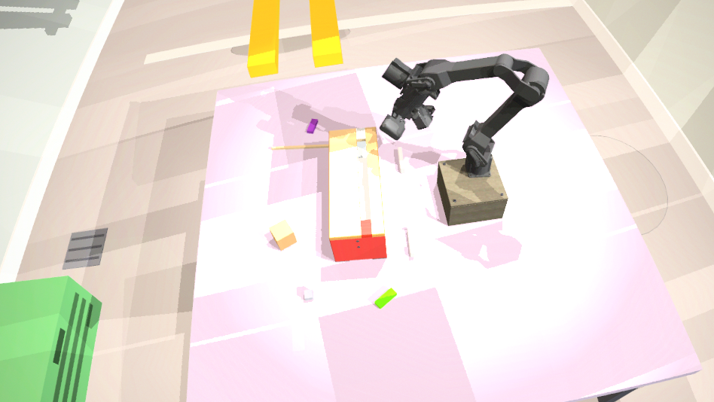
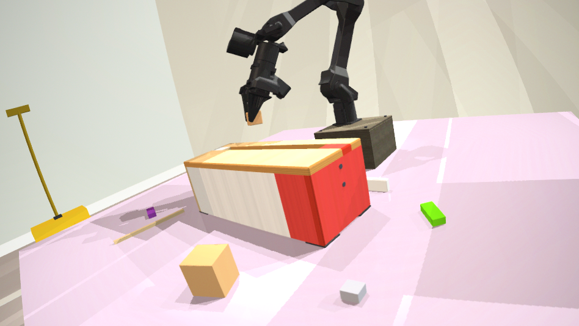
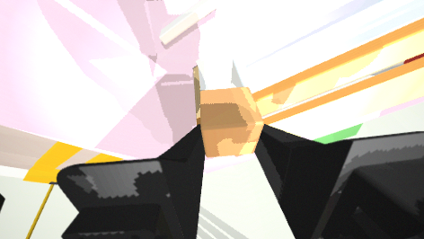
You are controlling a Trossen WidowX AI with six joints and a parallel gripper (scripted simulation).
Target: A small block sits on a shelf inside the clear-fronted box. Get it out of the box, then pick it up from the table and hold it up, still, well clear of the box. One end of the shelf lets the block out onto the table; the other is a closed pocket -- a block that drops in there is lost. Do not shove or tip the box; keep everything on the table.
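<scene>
My gripper is shut on a small orange block. It holds the block in the air, higher than the box top in the exterior view. A thin tan strip shows along the block's left side in the wrist view. The box stands upright, with a light wood top, a long slot and a red near end. In the top view the hand is just right of the box's far end, and the fingertips and block are hidden.
A larger orange cube, a grey block, a green block, a purple block and a thin stick lie around the box. White strips lie between it and the arm base.
</scene>
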